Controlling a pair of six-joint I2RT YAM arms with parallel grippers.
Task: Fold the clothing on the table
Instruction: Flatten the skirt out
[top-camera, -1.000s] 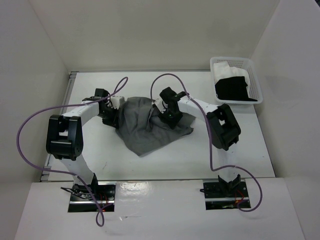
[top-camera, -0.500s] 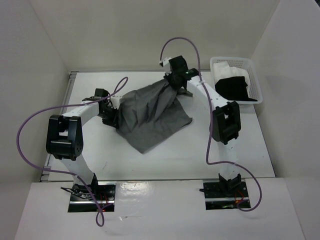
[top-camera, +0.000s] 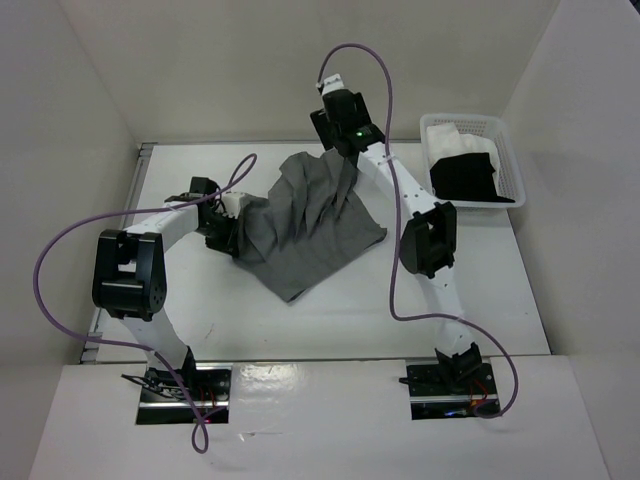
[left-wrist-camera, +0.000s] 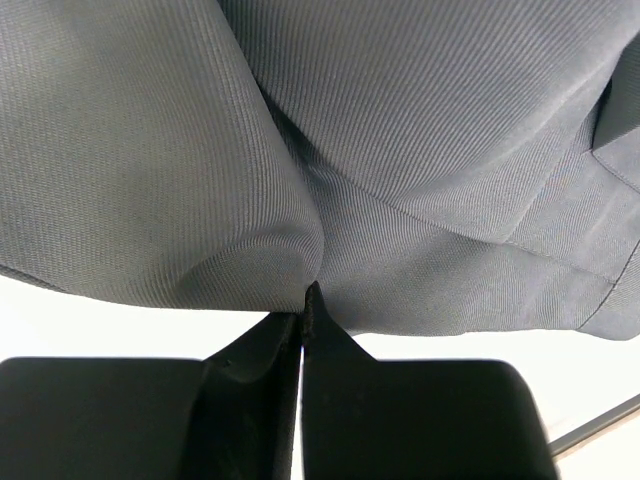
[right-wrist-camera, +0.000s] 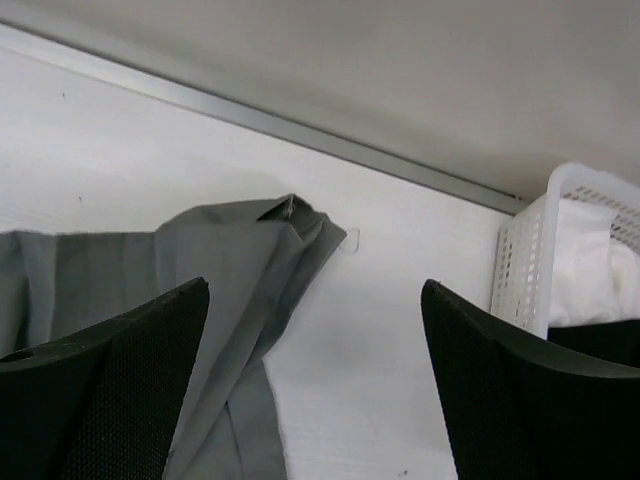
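Left wrist view: the grey skirt (left-wrist-camera: 400, 150) overflows the top, left and right edges, so its outline cannot be traced; the left gripper (left-wrist-camera: 303, 305) is cropped at the bottom. Right wrist view: the right gripper (right-wrist-camera: 315, 290) has both fingers (right-wrist-camera: 110, 390) cut by the lower edge, one covering part of the skirt; the basket (right-wrist-camera: 520, 270) runs off the right side, its black garment (right-wrist-camera: 600, 335) barely showing. Top view: skirt folds hide the left fingertips.

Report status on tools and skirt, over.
Left tool shut on skirt, left edge. Right tool open, empty, over the far corner. Skirt rumpled, not yet folded. Basket off right, apart from skirt.
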